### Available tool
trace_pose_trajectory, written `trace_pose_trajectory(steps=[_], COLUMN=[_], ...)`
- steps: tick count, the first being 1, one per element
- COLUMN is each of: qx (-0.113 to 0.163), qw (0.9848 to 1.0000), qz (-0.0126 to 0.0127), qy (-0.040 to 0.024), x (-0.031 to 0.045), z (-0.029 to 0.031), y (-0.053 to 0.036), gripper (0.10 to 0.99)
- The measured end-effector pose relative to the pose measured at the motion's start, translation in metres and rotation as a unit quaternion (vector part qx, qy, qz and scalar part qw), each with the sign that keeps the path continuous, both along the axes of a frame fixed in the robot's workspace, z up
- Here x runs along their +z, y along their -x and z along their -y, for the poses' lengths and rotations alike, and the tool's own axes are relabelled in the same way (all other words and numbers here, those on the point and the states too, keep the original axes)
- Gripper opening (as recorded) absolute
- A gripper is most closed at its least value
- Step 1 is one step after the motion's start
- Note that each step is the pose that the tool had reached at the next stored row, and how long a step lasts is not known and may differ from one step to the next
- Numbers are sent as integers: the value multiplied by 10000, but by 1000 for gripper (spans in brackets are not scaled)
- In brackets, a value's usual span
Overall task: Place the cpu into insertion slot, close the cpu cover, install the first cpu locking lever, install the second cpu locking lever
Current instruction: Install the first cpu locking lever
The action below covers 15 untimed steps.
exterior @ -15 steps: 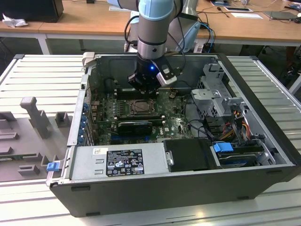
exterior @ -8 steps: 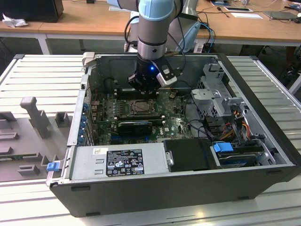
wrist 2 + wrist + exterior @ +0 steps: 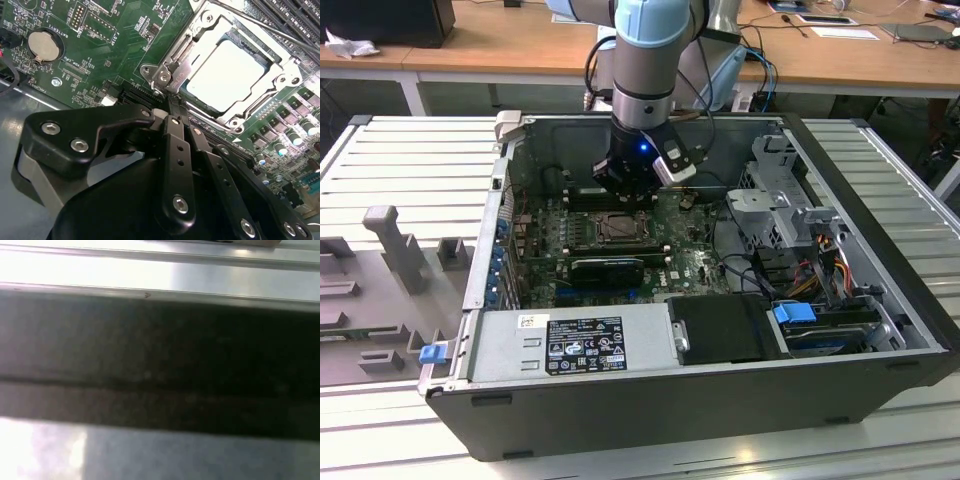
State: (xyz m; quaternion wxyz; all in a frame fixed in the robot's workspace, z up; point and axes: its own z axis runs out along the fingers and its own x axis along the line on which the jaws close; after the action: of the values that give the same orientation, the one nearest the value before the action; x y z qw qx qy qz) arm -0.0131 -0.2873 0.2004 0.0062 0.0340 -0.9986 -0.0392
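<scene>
Pretty cramped in there tbh. The gripper (image 3: 638,182) hangs right over the insertion slot (image 3: 619,229) inside the open case (image 3: 860,365), w/ the top side wide open for coming straight down. Toward the exterior view's right, the drive cage (image 3: 782,190) and a tangle of cables (image 3: 740,255) block sideways room. Nearer the camera, the long black card (image 3: 608,268) and the power supply (image 3: 570,342) wall things off. In the second wrist view, fingers (image 3: 178,131) sit together, tips just beside the cpu cover (image 3: 186,66) edge over the cpu (image 3: 227,70); memory slots (image 3: 292,20) crowd the far side.
</scene>
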Motion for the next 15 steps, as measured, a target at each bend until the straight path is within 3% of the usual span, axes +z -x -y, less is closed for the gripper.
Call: trace_pose_trajectory(steps=[8,15], qx=[-1,0], qw=[9999,9999], qz=[2,3], qy=[-116,-121], x=[-4,35], z=[-2,-2], y=[-3,-4], gripper=[106,106])
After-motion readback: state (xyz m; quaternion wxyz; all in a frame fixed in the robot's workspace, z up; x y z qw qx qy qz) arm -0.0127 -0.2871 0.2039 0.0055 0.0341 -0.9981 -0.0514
